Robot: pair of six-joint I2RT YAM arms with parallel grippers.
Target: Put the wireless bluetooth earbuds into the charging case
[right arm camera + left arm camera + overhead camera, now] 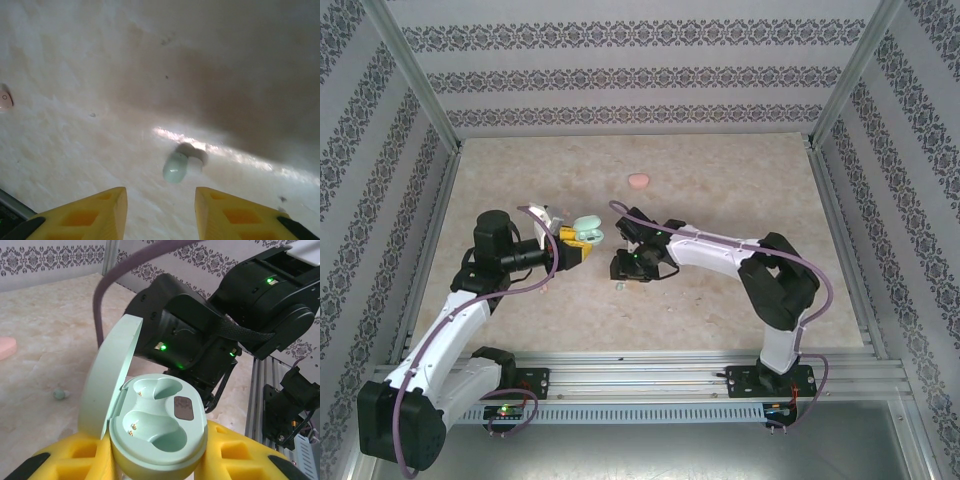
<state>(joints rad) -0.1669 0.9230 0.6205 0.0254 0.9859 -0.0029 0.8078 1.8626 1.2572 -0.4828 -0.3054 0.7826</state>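
Here, my left arm bends in toward the middle of the worktop [720,310], the left gripper [576,244] clamped around a mint case [157,425] whose lid stands open, both sockets showing. My right arm reaches left, the right gripper [160,210] pointing down, fingers parted. A mint earbud [175,169] lies just beyond that gap, untouched. A pink case [639,181] sits toward the far edge.

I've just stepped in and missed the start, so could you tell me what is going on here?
The left gripper is shut on an open mint green charging case, whose two wells are both empty. The right gripper hangs open over a mint green earbud lying on the table, without touching it. A pink case sits farther back on the table.
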